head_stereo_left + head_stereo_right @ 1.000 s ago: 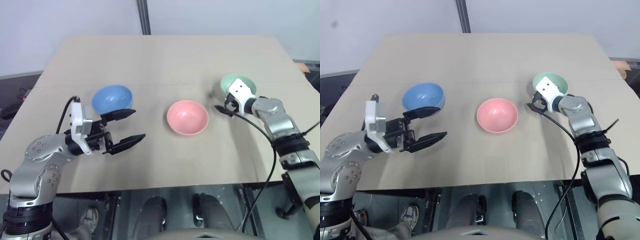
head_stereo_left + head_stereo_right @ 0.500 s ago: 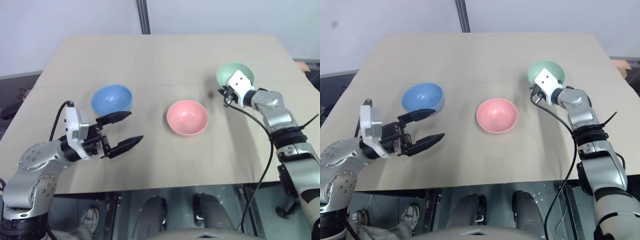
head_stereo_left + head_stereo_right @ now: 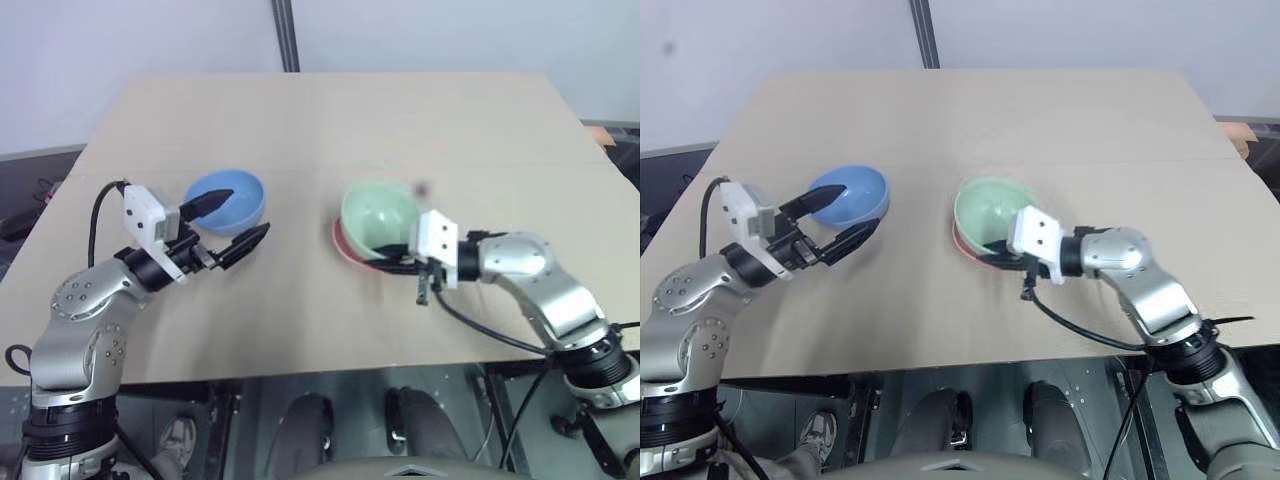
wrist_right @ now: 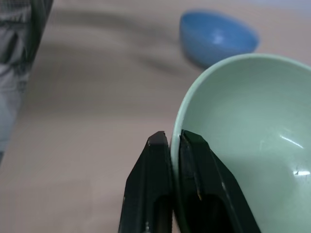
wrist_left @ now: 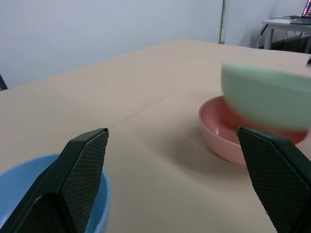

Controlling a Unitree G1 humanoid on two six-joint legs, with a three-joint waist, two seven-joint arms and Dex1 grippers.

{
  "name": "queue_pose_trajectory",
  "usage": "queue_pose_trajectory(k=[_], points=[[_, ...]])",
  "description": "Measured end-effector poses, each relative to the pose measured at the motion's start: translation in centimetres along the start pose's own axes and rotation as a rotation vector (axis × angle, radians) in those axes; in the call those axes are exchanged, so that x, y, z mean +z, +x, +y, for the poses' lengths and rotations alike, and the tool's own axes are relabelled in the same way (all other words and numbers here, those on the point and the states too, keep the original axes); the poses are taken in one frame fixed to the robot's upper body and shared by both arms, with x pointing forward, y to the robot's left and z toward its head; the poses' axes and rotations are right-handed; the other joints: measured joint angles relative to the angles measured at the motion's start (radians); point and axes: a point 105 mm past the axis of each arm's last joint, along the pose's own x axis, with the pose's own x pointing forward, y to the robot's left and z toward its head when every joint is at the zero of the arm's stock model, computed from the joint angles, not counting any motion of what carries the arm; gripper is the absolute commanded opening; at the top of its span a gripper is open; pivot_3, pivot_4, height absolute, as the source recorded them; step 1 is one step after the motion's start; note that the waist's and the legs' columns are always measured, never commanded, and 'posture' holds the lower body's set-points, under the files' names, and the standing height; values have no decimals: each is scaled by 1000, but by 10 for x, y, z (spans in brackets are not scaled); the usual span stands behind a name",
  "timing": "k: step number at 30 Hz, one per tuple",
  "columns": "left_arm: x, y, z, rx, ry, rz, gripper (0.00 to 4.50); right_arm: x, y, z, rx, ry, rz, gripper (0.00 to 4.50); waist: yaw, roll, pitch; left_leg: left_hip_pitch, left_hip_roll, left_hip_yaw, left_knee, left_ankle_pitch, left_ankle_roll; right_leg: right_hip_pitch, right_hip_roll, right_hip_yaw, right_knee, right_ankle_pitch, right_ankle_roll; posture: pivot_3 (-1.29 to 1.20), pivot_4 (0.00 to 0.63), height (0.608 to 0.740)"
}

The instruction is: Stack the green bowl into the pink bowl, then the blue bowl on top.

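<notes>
**Green bowl pinched by its rim over the pink bowl, not yet seated**

The green bowl (image 3: 379,212) hangs just above the pink bowl (image 3: 345,246), which sits near the middle of the bench (image 3: 330,120). Its mouth faces up but tips a little, so the rim is not level. It is round, so it has no long axis to speak of; what matters is that its upright axis leans off the pink bowl's. From the left wrist view its base looks clear of the pink rim, not nested.

My right gripper (image 4: 172,141) has its fingers clamped on the green bowl's near rim, one inside the wall and one outside. That is a thin hold on a smooth edge, and I judge it the main risk: the bowl can swivel around the pinch or slip out. If I let go while it is tilted or off centre, it may land on the pink rim, rock, and slide onto the bench, or shove the pink bowl aside.

The blue bowl (image 3: 228,199) rests on the bench well to the left. My left gripper (image 3: 227,226) sits just beside it, fingers spread wide, one finger over the bowl's near edge. A careless move there could nudge it.
</notes>
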Motion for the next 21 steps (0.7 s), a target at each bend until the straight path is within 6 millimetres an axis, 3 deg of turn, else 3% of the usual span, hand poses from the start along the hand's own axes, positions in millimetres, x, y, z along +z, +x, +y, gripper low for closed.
queue_pose_trajectory(k=[4, 8, 11, 13, 18, 21], points=[[-4, -2, 6, 41, 29, 43, 4500, 0, 0, -14, -67, -21, 5, 3504, 2, 0, 0, -1, 0, -1, 0, 0, -1, -1, 0, 0, 1, 1, 1, 0, 150, 740], [-24, -10, 24, 190, 197, 248, 4500, 29, -24, -27, -158, -55, -104, 3504, 2, 0, 0, -1, 0, 0, -1, 0, -1, -1, 0, 0, 0, 1, 1, 0, 150, 740], [-37, -12, 28, 215, 234, 388, 4500, 47, -36, -21, -163, -51, -176, 3504, 4, 0, 0, -2, 0, -1, -2, 0, 0, -1, 0, 0, -2, 1, 1, 0, 150, 740], [-44, -13, 36, 219, 352, 537, 4500, 52, -40, -14, -155, -36, -191, 3504, 6, 0, 0, -2, 0, -1, -2, 0, 0, -1, 0, -1, -2, 1, 1, 0, 150, 740], [-46, 0, 48, 222, 528, 657, 4500, 46, -45, -8, -174, 12, -174, 3504, 9, 0, 0, -1, 0, 1, -2, 0, 0, -1, 0, 0, -1, 0, 1, 0, 150, 740], [-56, 2, 47, 192, 542, 695, 3221, 46, -46, -8, -190, 24, -173, 3547, 0, -1, 1, -1, 1, 1, -2, 0, 0, -2, 0, 0, -1, 1, 1, 0, 150, 740]])
